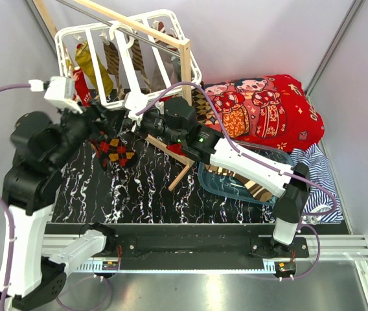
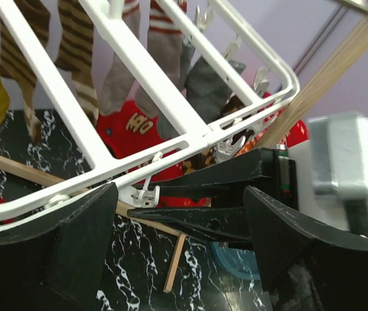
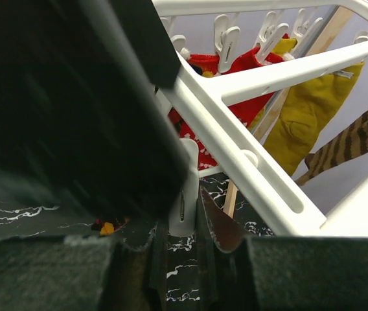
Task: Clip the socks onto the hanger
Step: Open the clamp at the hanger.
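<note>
Right hand point(image 3: 190, 223) pinches a white clip point(image 3: 185, 188) on the hanger point(image 3: 255, 172); left hand point(image 2: 181, 201) spread wide.

Nothing legible anywhere. Yellow characters printed on the red cloth point(image 2: 131, 124), too blurred to read.

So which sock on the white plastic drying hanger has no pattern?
The mustard yellow sock, near the white plastic hanger's left end from above: plain, while the rest are striped, diamond-patterned or marked.
</note>
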Controlling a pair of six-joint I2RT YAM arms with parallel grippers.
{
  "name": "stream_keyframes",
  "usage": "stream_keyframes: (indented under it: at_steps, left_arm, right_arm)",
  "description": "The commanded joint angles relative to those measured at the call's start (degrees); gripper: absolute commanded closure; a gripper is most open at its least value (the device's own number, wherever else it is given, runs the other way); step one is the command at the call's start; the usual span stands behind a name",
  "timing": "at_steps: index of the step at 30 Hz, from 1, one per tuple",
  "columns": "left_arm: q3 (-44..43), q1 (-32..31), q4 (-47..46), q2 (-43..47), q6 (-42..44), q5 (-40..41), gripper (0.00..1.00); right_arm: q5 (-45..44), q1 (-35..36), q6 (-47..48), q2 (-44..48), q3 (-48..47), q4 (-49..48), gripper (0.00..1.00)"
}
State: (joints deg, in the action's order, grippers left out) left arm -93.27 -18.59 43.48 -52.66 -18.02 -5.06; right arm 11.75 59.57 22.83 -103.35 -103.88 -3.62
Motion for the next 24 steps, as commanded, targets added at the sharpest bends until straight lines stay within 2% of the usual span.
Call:
stream_keyframes:
  at_steps: [1, 8, 13, 20, 24]
  left_arm:
    - [0.4, -0.1, -0.6, -1.7, -0.6, -3.6, 0.18]
    - [1.3, -0.1, 0.6, -0.8, -1.8, 4.2, 0.2]
    - [1.6, -0.1, 0.7, 0.1, -1.8, 3.8, 0.23]
    - [4.4, -0.1, -0.4, 0.5, -2.0, 4.1, 0.33]
    - [6.3, -0.1, -2.5, 0.7, -1.6, 3.8, 0.34]
  right_arm:
    - [4.3, 0.3, -1.5, 1.0, -1.1, 2.2, 1.0]
    - [4.9, -0.1, -2.6, 1.1, -0.6, 2.2, 1.0]
    - [5.4, -0.5, -3.3, 1.1, -0.5, 2.1, 1.0]
    - [6.1, -1.0, -4.0, 1.1, -0.6, 2.0, 1.0]
    - [6.4, -1.2, -4.2, 1.2, -0.3, 2.1, 1.0]
